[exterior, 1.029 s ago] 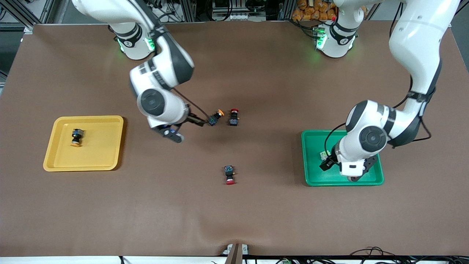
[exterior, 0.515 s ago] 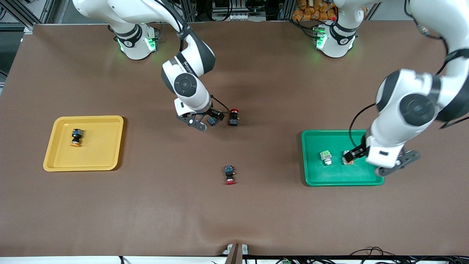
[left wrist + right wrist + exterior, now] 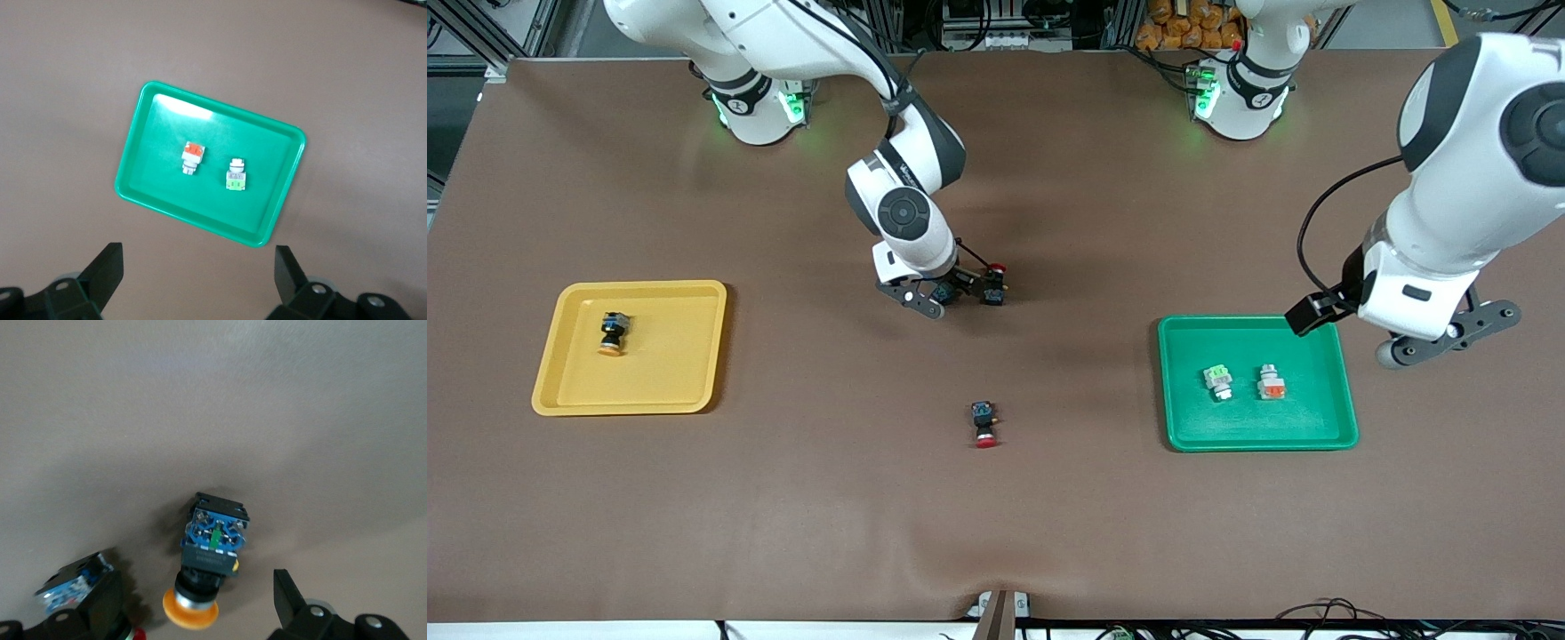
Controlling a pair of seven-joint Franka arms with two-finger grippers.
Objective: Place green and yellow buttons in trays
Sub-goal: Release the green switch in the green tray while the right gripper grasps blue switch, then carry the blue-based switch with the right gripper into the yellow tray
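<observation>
The right gripper [image 3: 941, 298] is low over the middle of the brown table mat [image 3: 996, 516], its two black fingers [image 3: 291, 597] spread wide and holding nothing. Between those fingers lies a black-bodied push-button switch with an orange-yellow round cap [image 3: 208, 562], on its side on the mat and clear of both pads as far as the right wrist view shows. Just beside one finger lies a black-bodied switch with a red cap [image 3: 993, 284]; a second red-capped black switch [image 3: 984, 423] lies well apart from this gripper, nearer the front camera. The left gripper [image 3: 1423, 342] hangs high in the air over the mat just off the corner of the shallow green plastic tray with rounded corners [image 3: 1343, 373], jaws wide and empty. In that tray, below the gripper, two white-grey switches lie side by side without touching: one with a green block [image 3: 1217, 380], one with an orange block [image 3: 1271, 382]. Far from both grippers, at the right arm's end of the table, the matching yellow plastic tray [image 3: 694, 356] holds another black switch with an orange-yellow cap [image 3: 612, 333].
</observation>
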